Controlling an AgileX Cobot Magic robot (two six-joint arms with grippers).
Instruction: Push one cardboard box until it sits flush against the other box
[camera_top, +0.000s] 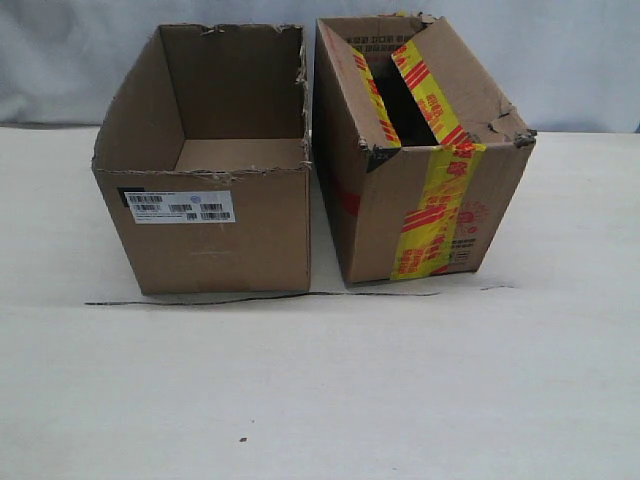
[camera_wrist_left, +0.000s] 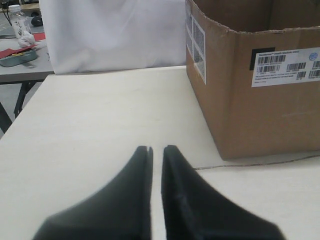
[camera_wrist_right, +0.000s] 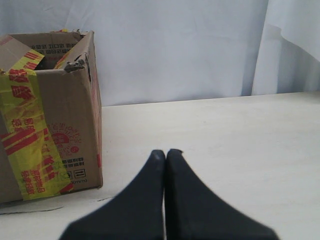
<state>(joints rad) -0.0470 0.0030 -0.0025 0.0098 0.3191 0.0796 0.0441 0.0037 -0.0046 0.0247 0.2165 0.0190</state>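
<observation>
The plain cardboard box (camera_top: 215, 235) stands open-topped on the left of the white table, its white barcode label (camera_top: 180, 207) facing the camera. The other box (camera_top: 430, 205), banded with yellow and red tape, stands to its right, turned slightly. A narrow wedge of gap separates them, closest near the top edges. Neither gripper shows in the exterior view. My left gripper (camera_wrist_left: 156, 148) hovers over bare table in front of the plain box (camera_wrist_left: 260, 100), holding nothing, only a thin slit between its fingers. My right gripper (camera_wrist_right: 166, 152) is shut and empty, beside the taped box (camera_wrist_right: 50, 115).
A thin dark line (camera_top: 260, 298) runs across the table (camera_top: 320, 400) just in front of both boxes. White cloth (camera_top: 560, 60) hangs behind. Past the table's left edge stands a side table with a bottle (camera_wrist_left: 20, 25) and clutter.
</observation>
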